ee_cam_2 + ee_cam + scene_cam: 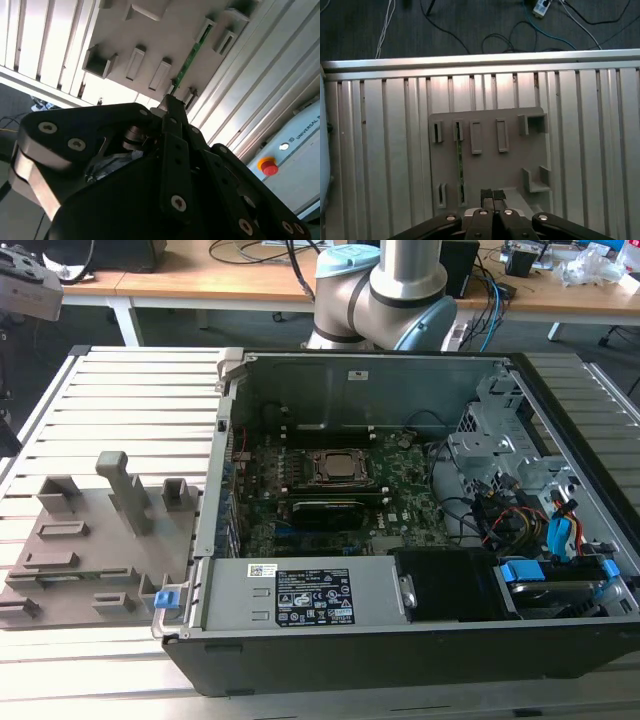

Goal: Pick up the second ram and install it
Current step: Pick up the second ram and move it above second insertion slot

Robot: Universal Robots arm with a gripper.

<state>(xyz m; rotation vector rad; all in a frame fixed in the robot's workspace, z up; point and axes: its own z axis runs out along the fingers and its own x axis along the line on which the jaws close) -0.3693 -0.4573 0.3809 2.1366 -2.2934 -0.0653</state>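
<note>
- The slatted metal bench point(120, 390) has a grey plate point(90, 570) lying toward its edge on the exterior view's left. There are bare slats round the plate except on the PC case's side, so plenty of open room there.
- The plate is dotted with low slot blocks plus a few taller uprights point(125, 490). Those are the stuff sticking up in the way.
- The second ram point(459, 160) stands on its thin edge in that plate, bridging two slot blocks in one row. In the second wrist view it's the green strip point(194, 50).
- The gripper point(493, 195) hangs over the plate near one of its edges, off to one side of the ram and not touching it. Its fingers look pinched together with nothing between them. The second wrist view shows its tip point(171, 101) pointing at the end of the stick.
- The first wrist view shows more bare slats past the plate, then the bench rail and dark floor with loose cables point(490, 35).
- In the exterior view, the open PC case point(400, 660) sits just to the right of the plate, with its wall right beside the plate's edge. A blue clip point(165, 597) sits at that near corner.
- Inside the case are the motherboard point(400, 510), the CPU socket point(335, 468), a black module point(325, 510) just below the socket, and a grey labelled box point(300, 595) along the near wall.
- Further right are the drive cage point(490, 440) and a tangle of blue cables point(560, 535), so it's crowded there.
- The arm's base point(385, 290) stands behind the case at the far edge.
</note>
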